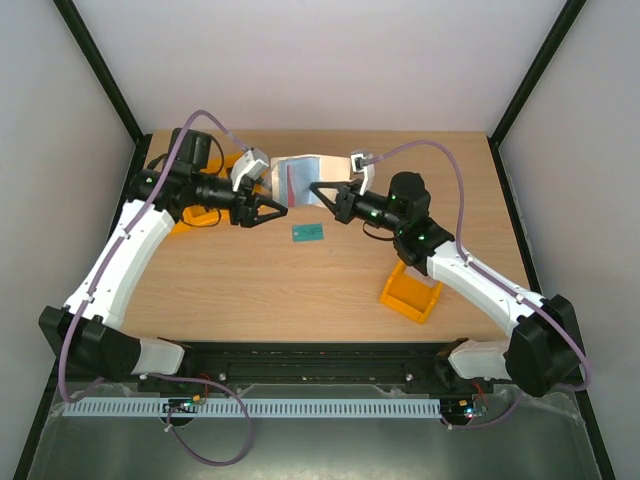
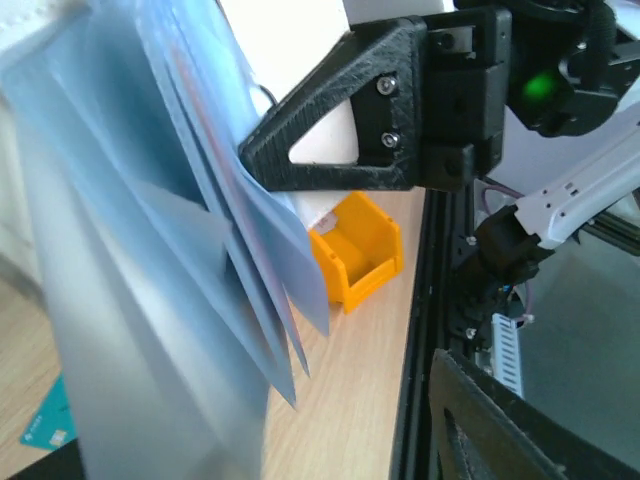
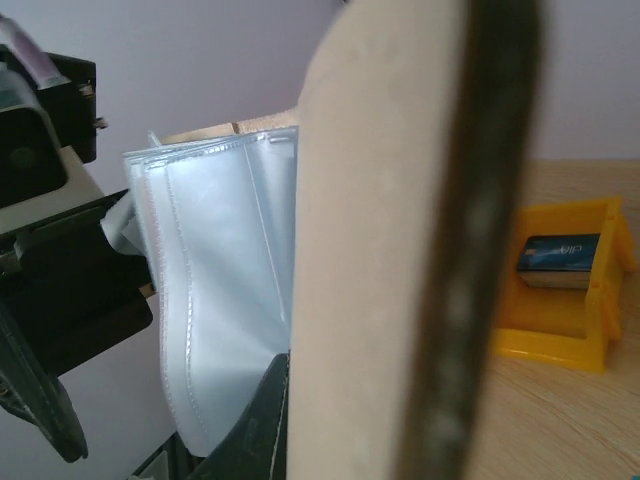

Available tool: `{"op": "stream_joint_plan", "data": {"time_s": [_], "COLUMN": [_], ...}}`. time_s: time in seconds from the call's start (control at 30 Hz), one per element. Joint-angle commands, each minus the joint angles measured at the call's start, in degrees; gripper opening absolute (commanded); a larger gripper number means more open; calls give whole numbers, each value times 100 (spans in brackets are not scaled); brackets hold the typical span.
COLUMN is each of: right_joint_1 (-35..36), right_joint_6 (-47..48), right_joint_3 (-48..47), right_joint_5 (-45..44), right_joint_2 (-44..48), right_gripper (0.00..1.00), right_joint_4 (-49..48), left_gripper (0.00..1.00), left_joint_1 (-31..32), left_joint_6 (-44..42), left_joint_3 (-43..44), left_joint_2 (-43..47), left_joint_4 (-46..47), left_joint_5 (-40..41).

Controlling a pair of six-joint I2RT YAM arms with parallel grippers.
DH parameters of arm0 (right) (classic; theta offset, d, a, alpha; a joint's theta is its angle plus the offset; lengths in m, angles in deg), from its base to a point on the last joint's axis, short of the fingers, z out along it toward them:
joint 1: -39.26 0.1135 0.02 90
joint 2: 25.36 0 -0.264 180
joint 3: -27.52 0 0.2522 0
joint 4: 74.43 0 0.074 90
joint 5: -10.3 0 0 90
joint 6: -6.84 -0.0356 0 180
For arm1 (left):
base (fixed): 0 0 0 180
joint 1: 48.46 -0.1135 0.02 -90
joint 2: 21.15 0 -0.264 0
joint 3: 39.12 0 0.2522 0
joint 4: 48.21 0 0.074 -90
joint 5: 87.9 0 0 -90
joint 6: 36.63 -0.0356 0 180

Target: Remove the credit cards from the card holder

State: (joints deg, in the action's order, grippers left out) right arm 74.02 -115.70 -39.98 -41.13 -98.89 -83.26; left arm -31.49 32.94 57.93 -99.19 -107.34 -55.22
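A wooden table (image 1: 250, 290) sits inside pale walls (image 1: 60, 120) that stand close along its left and right edges. A wide band of bare wood lies open between the two arms at the lower centre of the top view. Nearest, at lower right, the near orange bin (image 1: 412, 293) stands beside the right forearm, close to the front edge. Farther in, at centre, the teal card (image 1: 309, 234) lies flat on the wood, clear of both grippers, its long axis roughly left to right with the right end slightly higher in the frame. Just beyond it, the left gripper (image 1: 268, 211) has its jaws apart beside the card holder (image 1: 298, 178); whether they touch it I cannot tell. The right gripper (image 1: 322, 193) is clamped on the card holder, which is lifted off the table and spread open, its long axis left to right, parallel to the far edge. Its clear sleeves (image 2: 150, 250) fan downward, their free corners pointing to the lower right of the left wrist view. Farthest, at upper left behind the left arm, sits the far orange bin (image 1: 203, 216), with little room left to the back edge.
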Motion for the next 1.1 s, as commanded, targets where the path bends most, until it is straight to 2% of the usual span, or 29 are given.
{"op": "stream_joint_plan", "data": {"time_s": [0.0, 0.07, 0.13, 0.27, 0.47, 0.5, 0.67, 0.73, 0.87, 0.93, 0.97, 1.07], "right_joint_1": [-54, -57, -57, -57, -62, -58, -57, -58, -58, -59, -65, -67], "right_joint_6": [-166, -212, -227, -247, -365, -362, -573, -577, -511, -427, -414, -412], "right_joint_3": [53, 49, 20, -12, -3, -4, 49, 40, 56, 35, 13, 13], "right_joint_5": [182, 262, 417, 656, 867, 916, 1124, 1155, 1194, 1187, 1193, 1233], "right_joint_2": [153, 151, 126, 109, 69, 49, 22, 24, 41, 26, 17, 38], "right_gripper": [1, 2, 2, 2, 2, 2, 2, 2, 2, 2, 2, 2], "right_joint_4": [-353, -417, -456, -460, -705, -736, -935, -975, -964, -860, -799, -752], "left_gripper": [65, 72, 74, 57, 56, 53, 11, 3, 3, 24, 31, 34], "left_joint_1": [-245, -365, -381, -345, -47, -18, -10, -31, -86, -137, -167, -369], "left_joint_6": [-530, -601, -370, 291, 574, 552, 472, 440, 329, 116, -64, -370], "left_joint_3": [60, 59, -19, -166, -129, -131, -110, -115, -136, -121, -104, -8], "left_joint_2": [191, 208, 194, 74, -30, -35, -10, 13, 67, 78, 93, 157], "left_joint_4": [-437, -471, -285, 312, 509, 499, 431, 394, 249, 45, -56, -293], "left_joint_5": [-691, -845, -911, -810, -547, -531, -576, -644, -903, -1106, -1195, -1266]}}
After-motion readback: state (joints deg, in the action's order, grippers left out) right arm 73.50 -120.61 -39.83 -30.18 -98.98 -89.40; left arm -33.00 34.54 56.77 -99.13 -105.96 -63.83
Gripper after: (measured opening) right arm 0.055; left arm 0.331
